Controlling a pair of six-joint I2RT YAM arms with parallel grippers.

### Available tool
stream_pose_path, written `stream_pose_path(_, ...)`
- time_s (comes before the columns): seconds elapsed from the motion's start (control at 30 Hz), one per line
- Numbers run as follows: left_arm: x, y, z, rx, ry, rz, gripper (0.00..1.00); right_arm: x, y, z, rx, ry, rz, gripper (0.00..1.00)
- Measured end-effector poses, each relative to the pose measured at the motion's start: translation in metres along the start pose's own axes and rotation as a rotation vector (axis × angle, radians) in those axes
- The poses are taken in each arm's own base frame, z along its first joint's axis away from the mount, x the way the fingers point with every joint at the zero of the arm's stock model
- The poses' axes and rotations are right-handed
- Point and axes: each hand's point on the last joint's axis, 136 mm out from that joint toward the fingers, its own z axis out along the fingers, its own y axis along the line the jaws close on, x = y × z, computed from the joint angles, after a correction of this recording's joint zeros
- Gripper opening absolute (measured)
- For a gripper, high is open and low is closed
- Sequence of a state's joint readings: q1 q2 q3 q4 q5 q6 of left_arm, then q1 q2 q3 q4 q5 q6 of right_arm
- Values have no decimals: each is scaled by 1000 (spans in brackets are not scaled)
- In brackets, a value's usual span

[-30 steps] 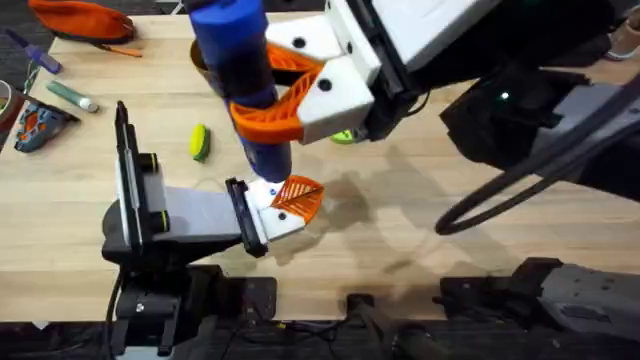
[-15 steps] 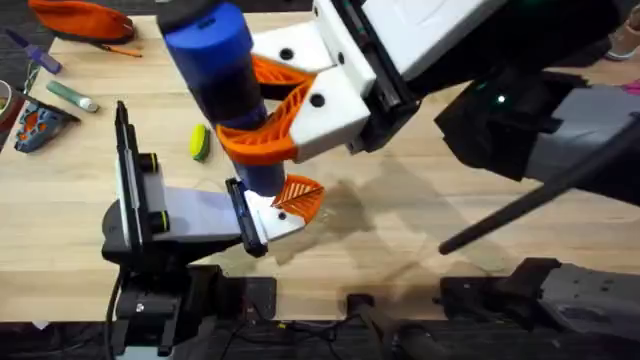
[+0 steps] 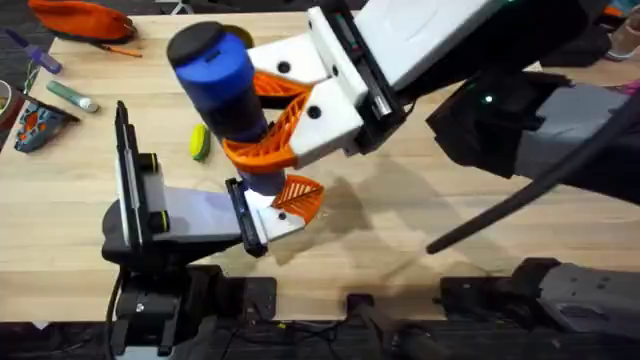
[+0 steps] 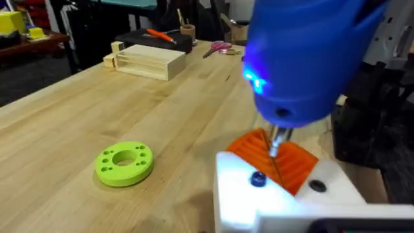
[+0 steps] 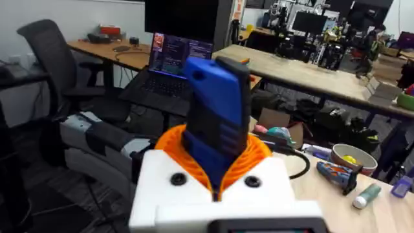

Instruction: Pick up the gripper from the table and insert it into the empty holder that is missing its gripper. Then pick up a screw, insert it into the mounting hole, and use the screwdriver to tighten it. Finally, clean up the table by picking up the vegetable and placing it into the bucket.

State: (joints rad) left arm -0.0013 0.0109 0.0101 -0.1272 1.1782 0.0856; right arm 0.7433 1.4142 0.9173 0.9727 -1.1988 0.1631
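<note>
Orange gripper sits seated in the holder, we judge screw-tightening underway with the right end effector clamping the screwdriver, while the vegetable remains on the surface, left end effector state undeterminable.

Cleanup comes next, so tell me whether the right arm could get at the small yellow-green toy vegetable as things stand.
Probably not yet. The right gripper is shut on the blue pen-shaped screwdriver, whose tip sits at the white holder. The vegetable lies uncovered on the wooden table beside it.
</note>
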Motion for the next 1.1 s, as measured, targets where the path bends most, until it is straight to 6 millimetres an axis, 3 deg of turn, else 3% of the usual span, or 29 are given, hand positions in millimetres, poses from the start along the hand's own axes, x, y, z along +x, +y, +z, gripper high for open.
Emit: stream_pose_path(1.1,0,0,0,0,0,-1,16,6,1,0,-21,8,-1,23)
